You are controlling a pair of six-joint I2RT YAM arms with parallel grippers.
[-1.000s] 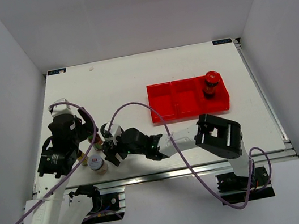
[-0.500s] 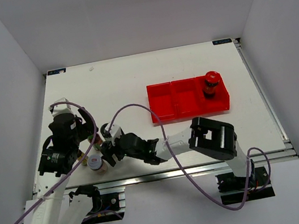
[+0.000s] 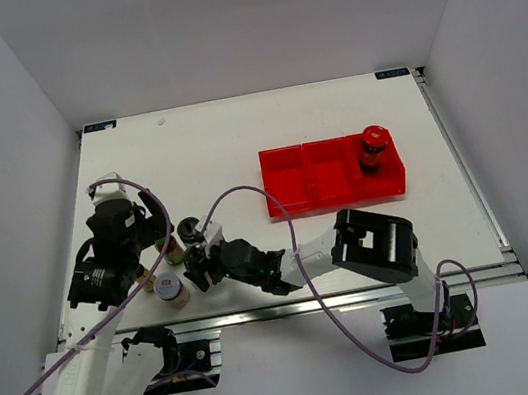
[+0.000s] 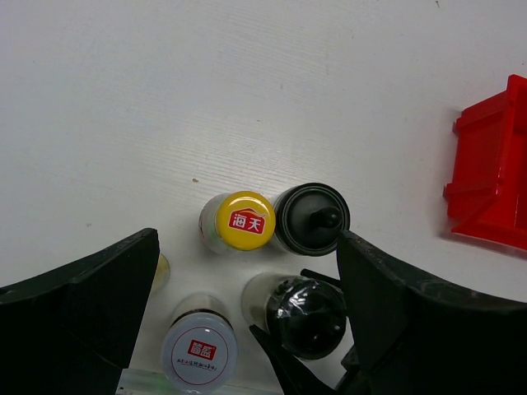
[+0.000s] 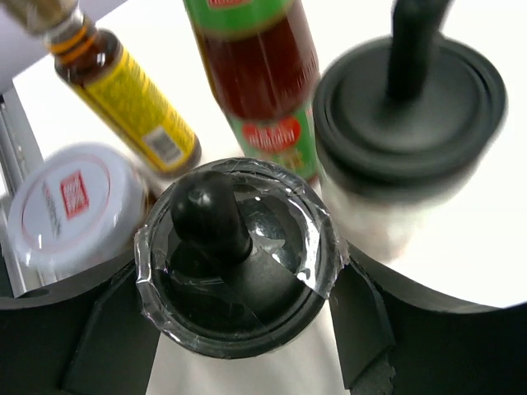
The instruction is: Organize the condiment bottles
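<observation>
Five condiment bottles stand clustered at the table's near left. In the left wrist view I see a yellow-capped sauce bottle [image 4: 239,220], a black-capped shaker [image 4: 311,218], a tape-wrapped black-capped shaker [image 4: 306,317] and a silver-lidded jar [image 4: 198,355]. A second sauce bottle [image 4: 161,271] is half hidden by a finger. My right gripper [image 5: 237,276] is shut on the taped shaker [image 5: 239,263]; it also shows in the top view [image 3: 198,267]. My left gripper [image 4: 247,247] hangs open above the cluster [image 3: 158,259]. The red-lidded dark jar [image 3: 372,147] stands in the red tray's right compartment.
The red three-compartment tray [image 3: 287,181] lies right of centre; its corner shows in the left wrist view [image 4: 494,164]. The right arm stretches low across the near edge toward the cluster, its cable looping over it. The table's near rail [image 3: 292,304] runs just behind the arms.
The right gripper has stayed at the bottle cluster and has now closed round the taped shaker. The left arm has barely moved.
</observation>
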